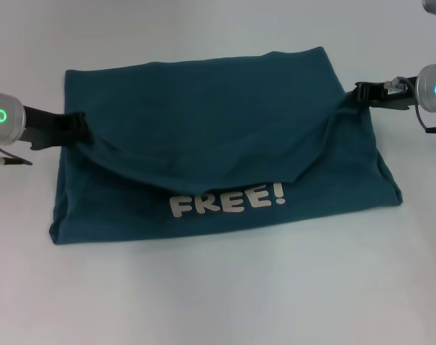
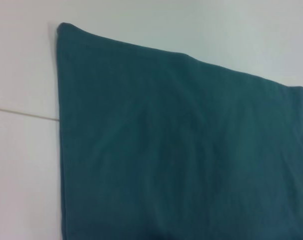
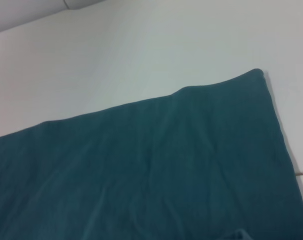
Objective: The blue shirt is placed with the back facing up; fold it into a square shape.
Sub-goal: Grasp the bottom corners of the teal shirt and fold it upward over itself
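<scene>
1 blue shirt (image 1: 203, 115) on table (image 1: 218, 302), long axis left-right, "FREE!" twd robot; 2 pincers, left pincer (image 1: 80, 123) & right pincer (image 1: 356, 93), each clamped on a side edge.

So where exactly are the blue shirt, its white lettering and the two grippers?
blue shirt (image 1: 203, 108): head view, plain upper panel.
FREE! lettering (image 1: 226, 199): head view, middle letters.
left gripper (image 1: 80, 123): head view, fingertips at the cloth's edge.
right gripper (image 1: 360, 92): head view, fingertips at the cloth's edge.

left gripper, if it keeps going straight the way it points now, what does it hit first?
The left gripper points inward across the table and is already at the blue shirt, apparently gripping the folded flap's edge. Going straight on, it would only push further into that cloth; the right gripper lies far beyond, at the opposite edge.
</scene>
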Controlling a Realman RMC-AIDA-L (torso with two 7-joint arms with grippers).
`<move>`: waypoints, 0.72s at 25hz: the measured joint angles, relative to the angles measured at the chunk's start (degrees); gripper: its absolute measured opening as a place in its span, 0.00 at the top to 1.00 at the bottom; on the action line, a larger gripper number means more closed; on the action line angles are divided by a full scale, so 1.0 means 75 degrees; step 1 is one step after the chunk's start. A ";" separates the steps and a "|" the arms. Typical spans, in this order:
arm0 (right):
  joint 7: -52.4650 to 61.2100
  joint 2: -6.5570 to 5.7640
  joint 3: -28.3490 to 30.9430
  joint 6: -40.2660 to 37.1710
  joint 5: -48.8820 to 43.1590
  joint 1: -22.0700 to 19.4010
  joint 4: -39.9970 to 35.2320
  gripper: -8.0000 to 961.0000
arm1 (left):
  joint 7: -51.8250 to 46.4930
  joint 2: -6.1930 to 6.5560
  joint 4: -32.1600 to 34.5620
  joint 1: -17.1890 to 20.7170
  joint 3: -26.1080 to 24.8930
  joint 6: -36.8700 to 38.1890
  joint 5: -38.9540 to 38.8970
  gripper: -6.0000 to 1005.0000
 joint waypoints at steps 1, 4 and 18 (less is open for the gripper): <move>0.0019 0.0006 0.0016 0.0015 0.0008 0.0004 -0.0004 0.82 | 0.0001 0.0000 0.0020 0.0003 -0.0019 -0.0011 -0.0002 0.88; 0.0160 0.0015 0.0040 0.0086 0.0035 0.0007 -0.0064 0.82 | -0.0018 0.0014 0.0147 0.0022 -0.0115 -0.0029 -0.0037 0.88; 0.0191 0.0005 -0.0215 0.0138 -0.0020 0.0019 -0.0001 0.79 | 0.0138 -0.0082 0.0267 0.0050 -0.0125 -0.0192 -0.0002 0.87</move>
